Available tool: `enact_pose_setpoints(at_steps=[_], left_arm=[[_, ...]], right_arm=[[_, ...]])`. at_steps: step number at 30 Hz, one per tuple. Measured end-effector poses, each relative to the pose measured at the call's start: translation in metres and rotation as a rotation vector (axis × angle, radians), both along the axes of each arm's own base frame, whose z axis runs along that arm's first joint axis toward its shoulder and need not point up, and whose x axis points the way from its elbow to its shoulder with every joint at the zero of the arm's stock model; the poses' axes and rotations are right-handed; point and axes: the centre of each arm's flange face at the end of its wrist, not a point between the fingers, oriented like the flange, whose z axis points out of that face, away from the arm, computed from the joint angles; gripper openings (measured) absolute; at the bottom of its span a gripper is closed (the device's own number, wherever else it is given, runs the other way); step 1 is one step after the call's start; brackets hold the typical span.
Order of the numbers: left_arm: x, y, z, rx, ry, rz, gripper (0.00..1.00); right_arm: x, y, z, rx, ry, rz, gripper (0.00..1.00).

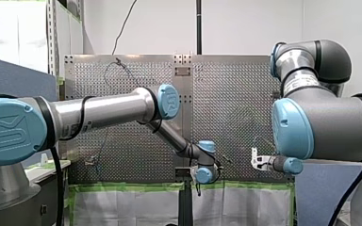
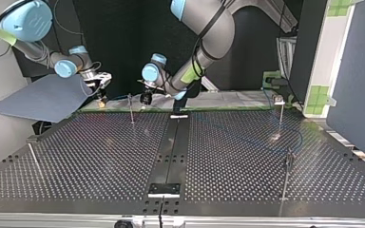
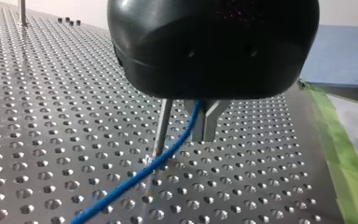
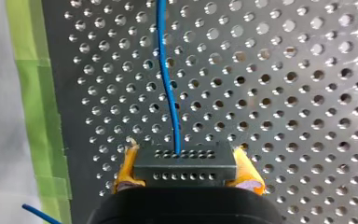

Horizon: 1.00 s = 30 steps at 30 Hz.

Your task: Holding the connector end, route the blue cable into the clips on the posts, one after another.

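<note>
Grey connector (image 4: 185, 164) sits clamped betw. the yellow pads (image 4: 248, 173) of the right gripper (image 4: 185, 170); blue cable (image 4: 168, 84) leaves the connector's front face and runs straight ahead of those jaws over the perforated table (image 4: 284, 93), w/ a slight wiggle; green tape (image 4: 37, 93) edges the table off to one side of them. The cable also passes under the black left gripper (image 3: 184, 140), right beside a metal finger (image 3: 207, 123); can't tell whether those jaws pinch it or just straddle it. In the top view a thin post (image 2: 130, 108) stands just beside the left gripper.
</note>
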Motion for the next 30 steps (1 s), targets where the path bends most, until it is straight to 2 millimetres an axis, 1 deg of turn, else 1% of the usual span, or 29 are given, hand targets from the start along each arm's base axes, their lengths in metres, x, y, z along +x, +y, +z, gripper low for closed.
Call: enact_pose_setpoints(at_steps=[5, 15, 21, 30], left_arm=[[0.005, -0.003, 0.007, -0.013, -0.012, 0.003, 0.0], [0.02, -0.004, 0.022, -0.035, -0.032, 0.017, 0.0], [0.025, -0.001, 0.024, -0.034, -0.033, 0.024, 0.0], [0.026, 0.001, 0.024, -0.019, -0.031, 0.041, 0.0]], right_arm=[[-0.001, -0.004, -0.001, 0.001, 0.001, -0.003, 0.0], [-0.004, -0.021, 0.008, -0.013, -0.005, -0.015, 0.0], [-0.002, -0.028, 0.013, -0.018, -0.012, -0.015, 0.0], [0.001, -0.031, 0.015, -0.017, -0.016, -0.008, 0.0]])
